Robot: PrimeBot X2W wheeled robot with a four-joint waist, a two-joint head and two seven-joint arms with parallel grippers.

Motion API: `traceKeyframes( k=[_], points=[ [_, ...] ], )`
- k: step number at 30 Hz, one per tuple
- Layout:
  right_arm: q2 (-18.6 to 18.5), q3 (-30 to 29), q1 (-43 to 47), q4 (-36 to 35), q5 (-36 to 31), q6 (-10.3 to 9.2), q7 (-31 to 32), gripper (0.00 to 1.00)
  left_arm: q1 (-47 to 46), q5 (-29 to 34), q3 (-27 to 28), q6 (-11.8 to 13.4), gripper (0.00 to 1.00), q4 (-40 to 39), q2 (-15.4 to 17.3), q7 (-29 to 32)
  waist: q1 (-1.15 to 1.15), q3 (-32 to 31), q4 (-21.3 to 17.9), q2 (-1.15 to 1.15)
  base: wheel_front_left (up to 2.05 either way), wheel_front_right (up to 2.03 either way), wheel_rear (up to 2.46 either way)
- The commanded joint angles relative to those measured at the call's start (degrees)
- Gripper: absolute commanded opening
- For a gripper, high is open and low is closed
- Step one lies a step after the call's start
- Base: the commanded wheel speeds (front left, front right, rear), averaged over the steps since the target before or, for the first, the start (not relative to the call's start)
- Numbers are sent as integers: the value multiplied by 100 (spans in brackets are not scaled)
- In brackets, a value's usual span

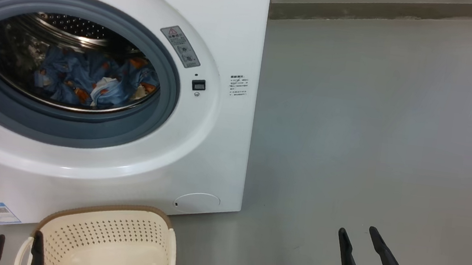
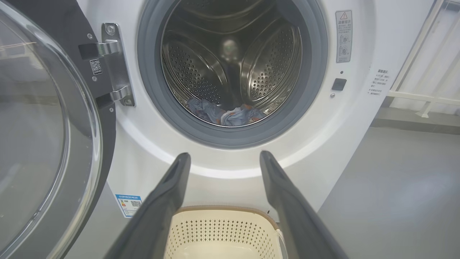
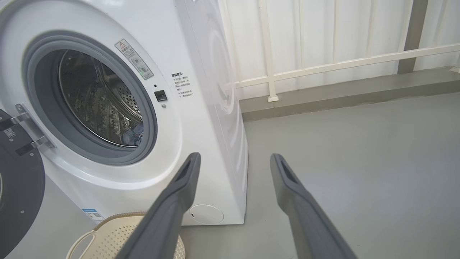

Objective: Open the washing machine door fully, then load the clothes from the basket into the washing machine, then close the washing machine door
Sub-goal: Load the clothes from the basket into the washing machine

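Clothes point(image 1: 85, 78) piled inside washing machine point(image 1: 216, 148), basket point(image 1: 107, 229) on floor point(image 1: 352, 142) below it, left fingers point(image 2: 167, 194) spread, right fingers point(image 3: 181, 194) spread

The right claw point(image 3: 235, 155) is seen with its two dark fingers spread wide apart, nothing gripped between them, above the grey floor point(image 3: 359, 151). To the left the white washing machine point(image 3: 201, 144) is shown at an angle, its drum ringed by a grey seal point(image 3: 36, 90). The black door point(image 3: 19, 187) is swung open at the left edge on a metal hinge point(image 3: 34, 126). A little blue of the clothes point(image 3: 133, 136) can be made out low in the drum. The cream basket point(image 3: 107, 233) is set just before the machine, partly covered by one finger. A white railing point(image 3: 323, 64) is seen behind.
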Motion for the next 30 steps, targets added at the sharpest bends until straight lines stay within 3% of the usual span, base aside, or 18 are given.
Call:
traceKeyframes(
  k=[1, 30],
  points=[
    [-1, 119, -60, -170, -78, 9, -27, 100, -95, 1, 153, -14, 100, -126, 39, -31, 0, -4, 3, 0, 0, 0, 0],
    [-1, 141, 0, -171, -148, 9, -27, 100, -42, -109, -203, -15, 100, -67, 104, -32, 0, -58, 143, 0, 0, 0, 0]
  ],
)
